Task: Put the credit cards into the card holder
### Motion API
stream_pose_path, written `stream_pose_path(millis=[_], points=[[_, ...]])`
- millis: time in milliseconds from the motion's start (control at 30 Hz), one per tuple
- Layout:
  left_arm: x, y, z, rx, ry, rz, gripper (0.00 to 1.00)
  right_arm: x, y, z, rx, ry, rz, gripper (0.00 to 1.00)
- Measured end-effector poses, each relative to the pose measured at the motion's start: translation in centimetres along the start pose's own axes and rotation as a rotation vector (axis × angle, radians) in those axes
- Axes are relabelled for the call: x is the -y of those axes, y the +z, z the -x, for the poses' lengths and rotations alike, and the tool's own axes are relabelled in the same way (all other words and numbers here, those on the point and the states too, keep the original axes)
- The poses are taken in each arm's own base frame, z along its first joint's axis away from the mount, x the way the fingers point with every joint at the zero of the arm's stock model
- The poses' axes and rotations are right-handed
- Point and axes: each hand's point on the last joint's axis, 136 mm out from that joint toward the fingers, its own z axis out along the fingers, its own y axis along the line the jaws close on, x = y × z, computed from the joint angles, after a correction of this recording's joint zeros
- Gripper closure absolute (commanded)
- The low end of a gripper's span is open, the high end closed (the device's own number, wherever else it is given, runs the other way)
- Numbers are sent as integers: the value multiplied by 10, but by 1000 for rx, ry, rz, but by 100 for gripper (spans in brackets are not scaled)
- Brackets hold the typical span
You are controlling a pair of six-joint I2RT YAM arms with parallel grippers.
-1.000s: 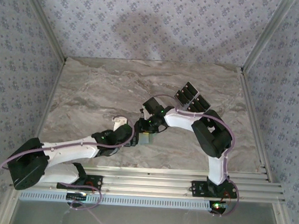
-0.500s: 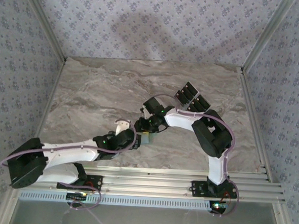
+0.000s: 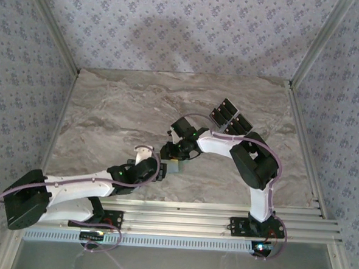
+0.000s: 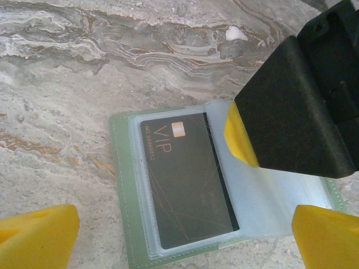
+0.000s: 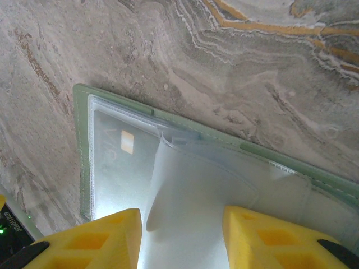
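Observation:
The pale green card holder lies open on the marble, and it also shows under both wrists in the top view. A black card marked VIP sits inside its clear sleeve. My left gripper hangs wide open above the holder's near edge, holding nothing. My right gripper stands partly open over the holder's other half, with a curled clear sleeve leaf rising between its fingers. One right fingertip rests on the sleeves. More black credit cards lie fanned at the back right.
A small white scrap lies on the marble beyond the holder. Metal rails run along the table's near edge. Patterned walls close in the back and sides.
My left arm has barely moved, keeping its open gripper over the card holder. The right arm and the holder have stayed put.

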Motion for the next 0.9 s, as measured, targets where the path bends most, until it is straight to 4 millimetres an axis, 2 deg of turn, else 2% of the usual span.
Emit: stream_pose_path(millis=[233, 533, 900], points=[[5, 8, -6, -19, 21, -6, 2, 0, 0, 0, 0, 0, 1, 55], [1, 19, -19, -60, 59, 39, 2, 0, 0, 0, 0, 0, 1, 55], [-1, 24, -18, -64, 57, 82, 2, -2, -1, 0, -2, 11, 7, 55]])
